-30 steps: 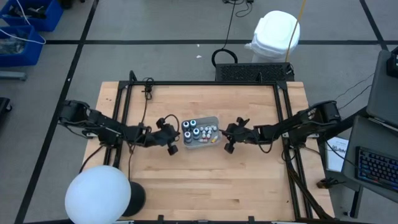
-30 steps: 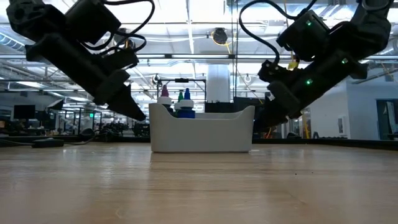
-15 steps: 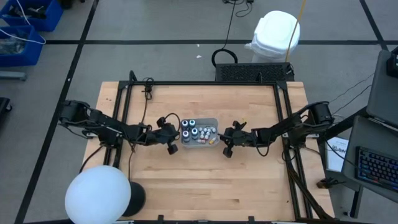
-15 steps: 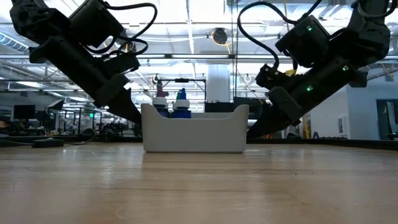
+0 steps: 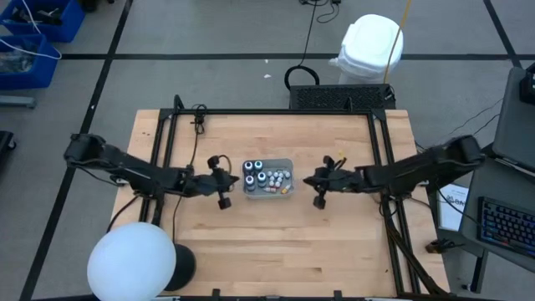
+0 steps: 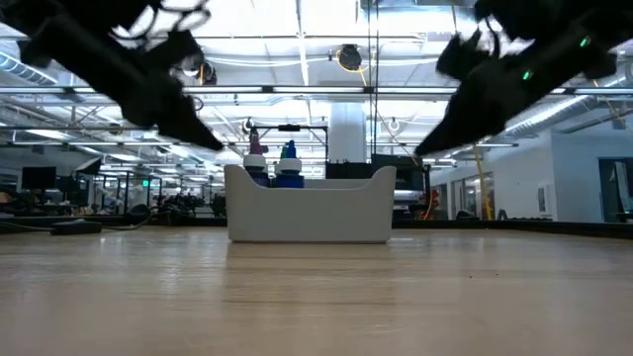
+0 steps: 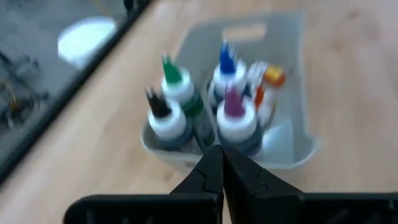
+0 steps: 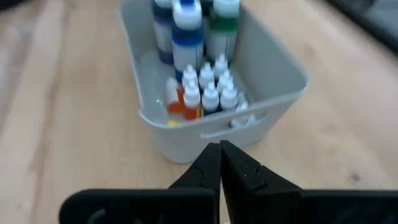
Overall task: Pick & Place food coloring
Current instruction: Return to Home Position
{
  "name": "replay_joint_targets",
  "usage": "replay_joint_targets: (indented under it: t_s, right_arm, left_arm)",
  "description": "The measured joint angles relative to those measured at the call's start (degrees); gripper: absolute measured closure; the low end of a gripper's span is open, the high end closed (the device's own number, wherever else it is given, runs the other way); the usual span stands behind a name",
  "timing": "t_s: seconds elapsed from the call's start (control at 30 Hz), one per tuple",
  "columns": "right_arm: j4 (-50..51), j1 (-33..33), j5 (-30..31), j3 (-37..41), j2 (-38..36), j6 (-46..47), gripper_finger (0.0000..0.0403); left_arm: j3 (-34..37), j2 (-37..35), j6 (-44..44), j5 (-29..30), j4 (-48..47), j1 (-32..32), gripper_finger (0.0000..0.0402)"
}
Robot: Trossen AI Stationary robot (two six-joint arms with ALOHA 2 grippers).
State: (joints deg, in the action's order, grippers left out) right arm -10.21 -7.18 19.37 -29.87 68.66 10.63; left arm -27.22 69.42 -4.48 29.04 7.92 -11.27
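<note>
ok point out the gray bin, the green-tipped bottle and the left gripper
gray bin point(image 6: 309, 213), low view, middle of its front wall
green-tipped bottle point(image 7: 179, 89), left wrist view, white shoulder under the tip
left gripper point(image 7: 219, 151), left wrist view, where its shut fingertips meet

We find no word, number or brand that we can read in any view. The bottles point(image 8: 186, 34) standing in the bin point(image 8: 280, 84) are too blurred and small for us to make out any print.

Industrial lab: strip-lit ceiling point(image 6: 297, 40), workbench point(image 5: 267, 238).
</note>
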Motion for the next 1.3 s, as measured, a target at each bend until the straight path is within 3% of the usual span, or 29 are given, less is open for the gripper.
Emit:
replay_joint_targets:
  t_s: [0.2, 0.47, 0.63, 0.77, 0.9, 1.3]
  right_arm:
    - [8.23, 1.82, -0.11, 0.0, -18.68, -6.76, 0.0403]
    - [16.42, 3.45, -5.03, 0.0, -41.64, -9.02, 0.0403]
    - [19.06, 3.47, -7.62, 0.0, -49.21, -11.81, 0.0403]
    - [19.55, 4.16, -7.72, 0.0, -52.85, -14.65, 0.0403]
    - [20.64, 5.45, -7.73, 0.0, -56.11, -16.46, 0.0403]
    - [25.64, 8.67, -11.86, 3.31, -68.53, -16.03, 0.0403]
  left_arm:
    - [-2.35, -14.04, 9.89, 2.28, -6.12, -2.91, 0.0389]
    - [-14.45, -27.28, 15.98, 4.26, -27.69, -8.1, 0.0397]
    - [-18.5, -31.75, 19.51, 4.28, -34.06, -10.67, 0.0398]
    - [-18.84, -37.69, 22.62, -3.33, -34.84, -9.75, 0.0399]
    - [-18.82, -45.8, 22.77, -6.86, -35.61, -7.32, 0.0399]
    - [-9.96, -69.2, 22.54, -9.13, -36.45, -5.68, 0.04]
